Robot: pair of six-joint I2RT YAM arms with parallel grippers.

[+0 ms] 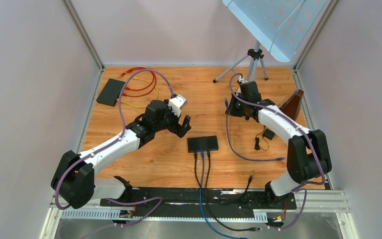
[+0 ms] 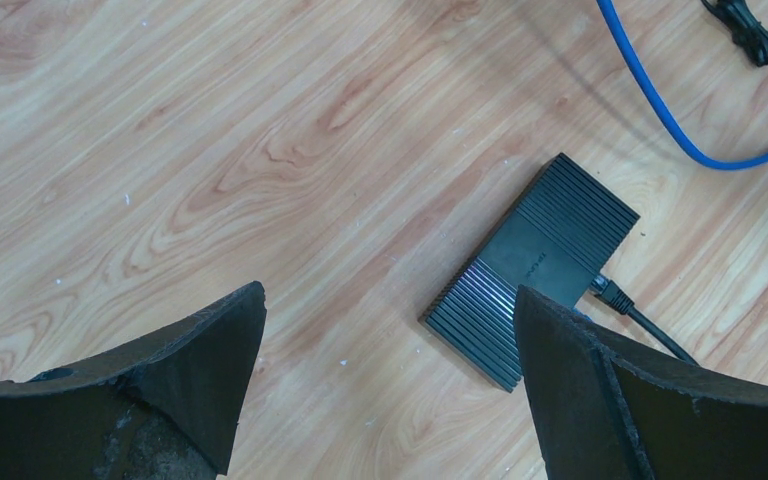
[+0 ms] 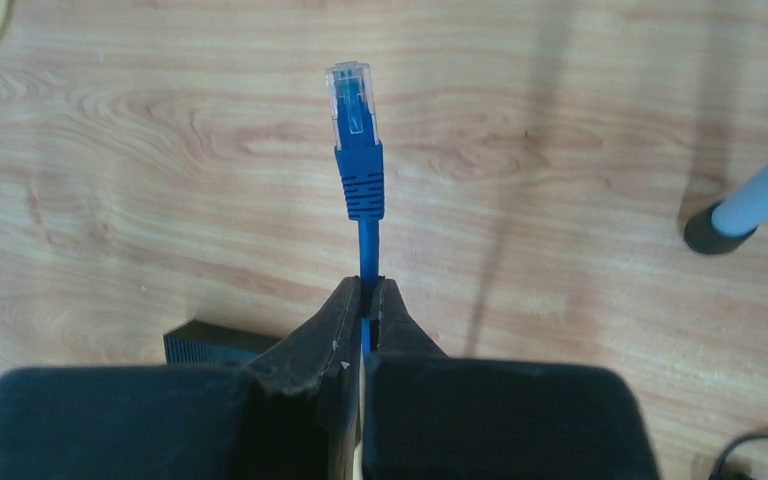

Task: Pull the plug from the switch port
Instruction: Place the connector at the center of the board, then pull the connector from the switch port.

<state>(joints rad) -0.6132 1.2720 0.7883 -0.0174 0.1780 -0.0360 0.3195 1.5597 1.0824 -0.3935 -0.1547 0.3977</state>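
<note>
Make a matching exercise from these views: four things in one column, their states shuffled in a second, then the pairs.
Things
1. left gripper
2. right gripper
3. blue plug
4. switch

States
A. lying flat on the wooden table
B. open, holding nothing
C. out of any port, sticking out past the fingertips
D. shut on the blue cable

Pairs: 1-B, 2-D, 3-C, 4-A
</note>
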